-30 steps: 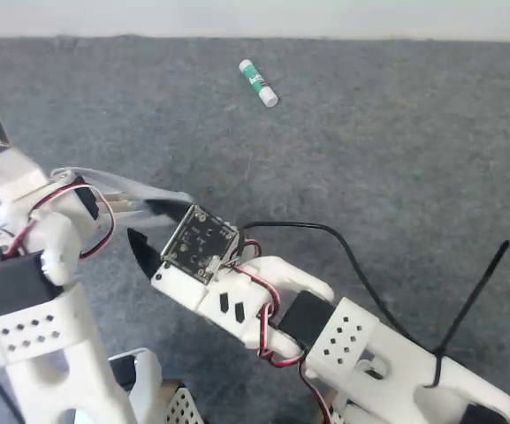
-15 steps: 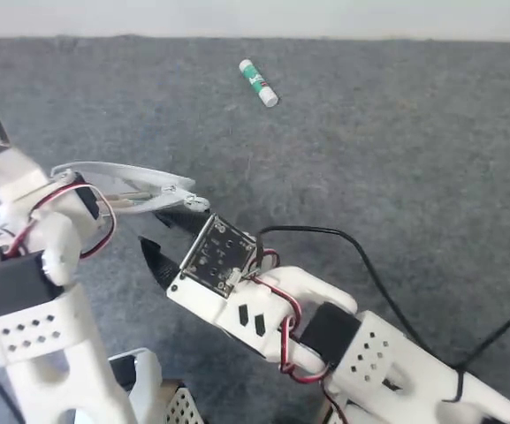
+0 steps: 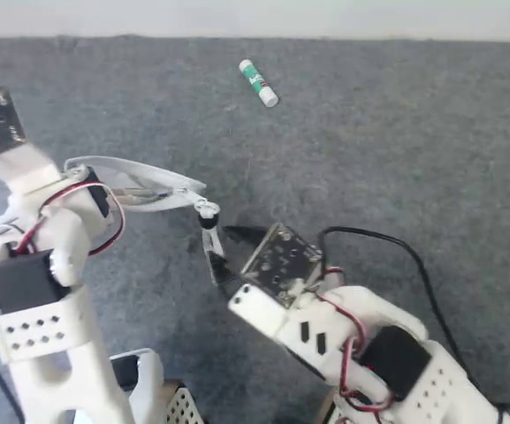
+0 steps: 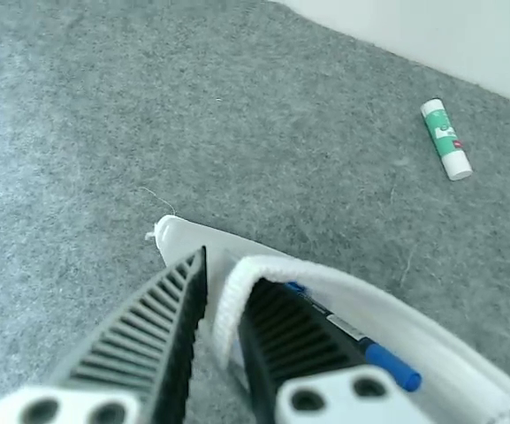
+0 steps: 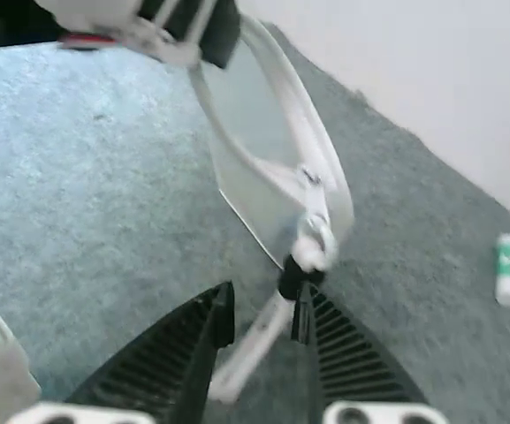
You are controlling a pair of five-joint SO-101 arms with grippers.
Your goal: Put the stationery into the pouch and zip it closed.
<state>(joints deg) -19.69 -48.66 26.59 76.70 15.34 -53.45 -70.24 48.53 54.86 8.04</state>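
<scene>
Moved: over the last second the right arm has drawn back across the table, away from the left arm, and the zip pull hangs loose from the pouch end; the left arm has shifted only slightly.
Right gripper (image 5: 263, 305): fingers part open, the zip pull (image 5: 294, 278) hanging loose by them. In the high view it (image 3: 224, 250) sits just off the pouch's free end.
Left gripper (image 4: 224, 278): closed, with the white rim of the pouch (image 4: 237, 274) clamped between its fingers, holding the pouch up off the surface.
Pouch (image 3: 140, 181): clear-sided with white edging, stretched out from the left gripper towards the right one. In the right wrist view its clear side (image 5: 255, 150) hangs at a slant.
Contents: a pen with a blue end (image 4: 387, 364) lies inside, just beside the left gripper's finger.
Zip pull, high view (image 3: 210, 243): a short cord hanging from the pouch's tip down by the right gripper.
Glue stick (image 3: 258, 83): white and green, lying on its side well apart from both arms, towards the far edge.
Surface: a grey, felt-like mat (image 3: 396, 159) with a fine fuzzy texture and a few stray threads.
Room: a plain white wall (image 3: 325, 18) meets the mat's far edge.
</scene>
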